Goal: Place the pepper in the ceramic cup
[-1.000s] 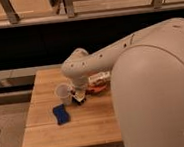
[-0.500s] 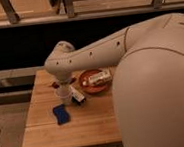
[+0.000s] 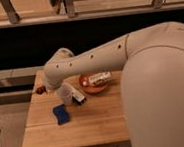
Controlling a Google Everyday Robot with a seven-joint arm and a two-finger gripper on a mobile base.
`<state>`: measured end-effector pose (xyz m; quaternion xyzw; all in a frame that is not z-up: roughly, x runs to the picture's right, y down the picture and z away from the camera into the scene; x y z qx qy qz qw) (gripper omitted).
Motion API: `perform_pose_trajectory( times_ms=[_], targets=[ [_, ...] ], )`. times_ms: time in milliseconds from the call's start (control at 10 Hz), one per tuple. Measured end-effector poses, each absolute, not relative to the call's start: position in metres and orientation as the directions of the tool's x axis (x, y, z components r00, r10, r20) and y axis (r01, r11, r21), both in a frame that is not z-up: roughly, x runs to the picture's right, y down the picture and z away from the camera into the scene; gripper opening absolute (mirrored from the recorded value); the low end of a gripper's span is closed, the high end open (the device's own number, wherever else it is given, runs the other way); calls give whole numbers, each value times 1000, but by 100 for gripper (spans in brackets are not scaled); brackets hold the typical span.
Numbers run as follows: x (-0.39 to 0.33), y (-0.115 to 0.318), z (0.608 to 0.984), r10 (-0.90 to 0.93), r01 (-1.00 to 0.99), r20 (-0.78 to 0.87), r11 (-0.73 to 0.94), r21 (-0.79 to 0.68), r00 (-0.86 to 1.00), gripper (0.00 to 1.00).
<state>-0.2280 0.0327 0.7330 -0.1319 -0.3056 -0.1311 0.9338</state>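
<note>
The ceramic cup (image 3: 66,94) is a small whitish round cup standing on the wooden table (image 3: 91,123), left of centre and partly under my arm. A small dark red thing, apparently the pepper (image 3: 38,88), shows at the table's far left edge. My gripper (image 3: 43,87) is at the end of the pale arm, right beside that red thing and up and to the left of the cup. The arm's wrist hides most of the gripper, and I cannot tell whether it touches the pepper.
A wide orange-red bowl (image 3: 94,84) with a white packet (image 3: 100,77) in it stands right of the cup. A small black-and-white box (image 3: 78,96) sits against the cup's right side. A blue sponge-like block (image 3: 61,113) lies in front. My body fills the right side.
My arm has swung left across the table, from over the box and bowl to beyond the cup at the left edge. The objects on the table have not moved.
</note>
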Motion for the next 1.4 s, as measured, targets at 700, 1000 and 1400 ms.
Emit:
perform_pose_trajectory(
  times_ms=[700, 1000, 1400],
  targets=[
    [-150, 28, 750, 86, 56, 878, 990, -128, 471, 0],
    [-141, 62, 761, 104, 122, 924, 980, -159, 369, 0],
    [-155, 80, 779, 70, 240, 927, 956, -167, 367, 0]
  ],
)
